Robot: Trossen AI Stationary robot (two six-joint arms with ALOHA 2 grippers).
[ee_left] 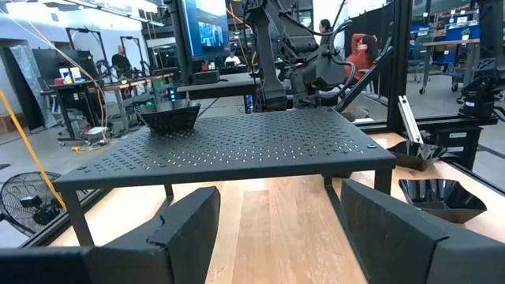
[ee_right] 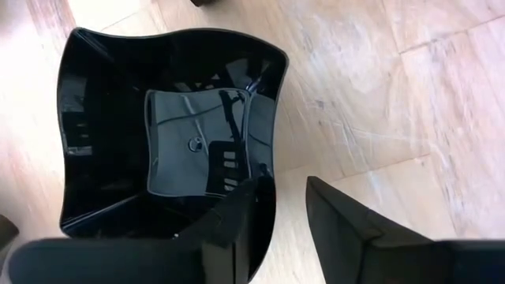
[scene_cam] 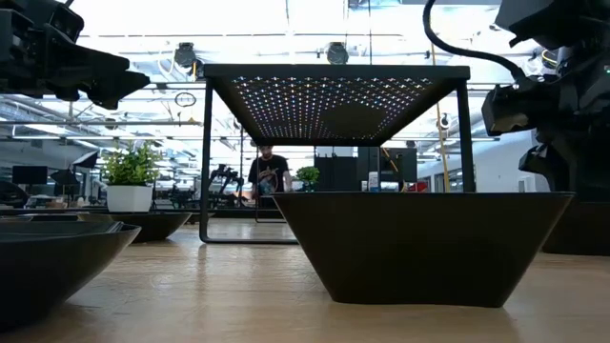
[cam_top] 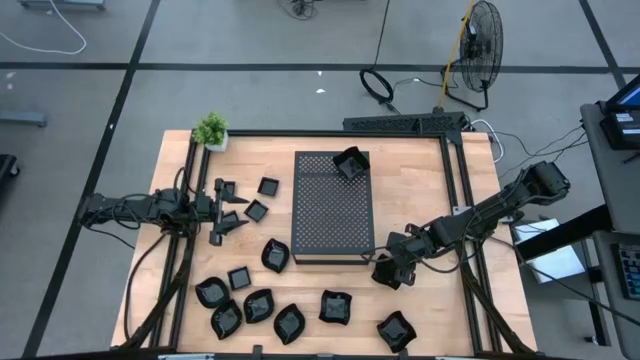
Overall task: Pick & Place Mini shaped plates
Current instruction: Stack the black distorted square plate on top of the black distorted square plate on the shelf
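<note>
A pale wooden table (cam_top: 420,175) edged by a black metal frame carries a dark perforated rectangular stand (cam_top: 333,205) at centre, a small potted green plant (cam_top: 211,130) at one corner, and glossy black mini plates (cam_top: 258,305) scattered across the boards.

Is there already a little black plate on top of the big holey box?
Yes, one small black plate sits on the perforated box, near its far corner.
</note>
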